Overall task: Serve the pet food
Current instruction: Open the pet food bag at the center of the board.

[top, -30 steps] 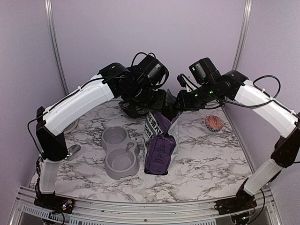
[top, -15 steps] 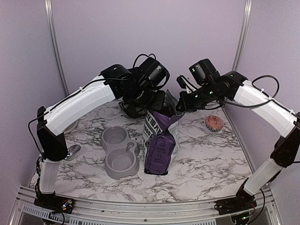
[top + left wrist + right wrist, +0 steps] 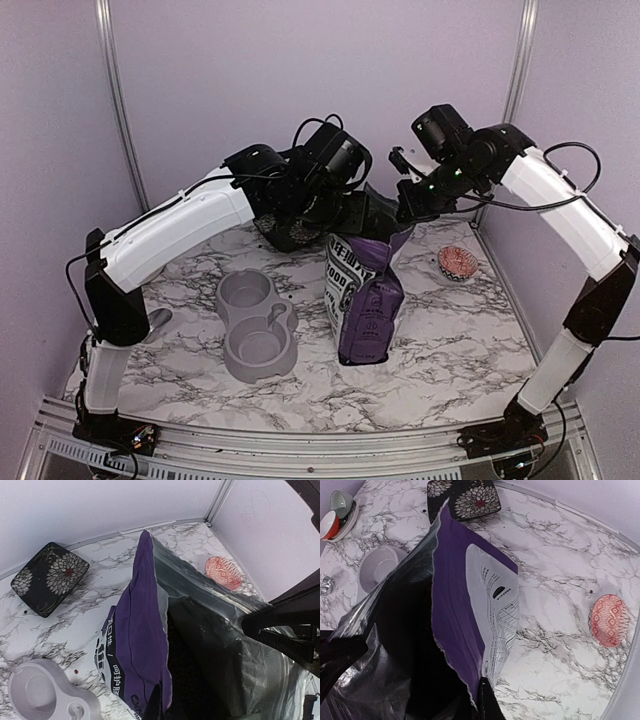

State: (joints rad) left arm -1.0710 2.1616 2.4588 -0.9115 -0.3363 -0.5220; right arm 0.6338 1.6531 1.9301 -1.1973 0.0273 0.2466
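Just off the marble tabletop (image 3: 450,340), the puppy food bag (image 3: 365,300) hangs upright, moving right, with the left gripper (image 3: 360,215) and right gripper (image 3: 408,210) pinched shut on opposite lips of its mouth. Unseen, the pet food lies straight below them inside; the double bowl (image 3: 257,320) stands just beside the bag on the left arm's side.

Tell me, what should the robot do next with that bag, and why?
Probably tip the bag toward the bowl: the left gripper and right gripper each pinch its open top, it hangs upright beside the bowl, and the bowl looks empty.
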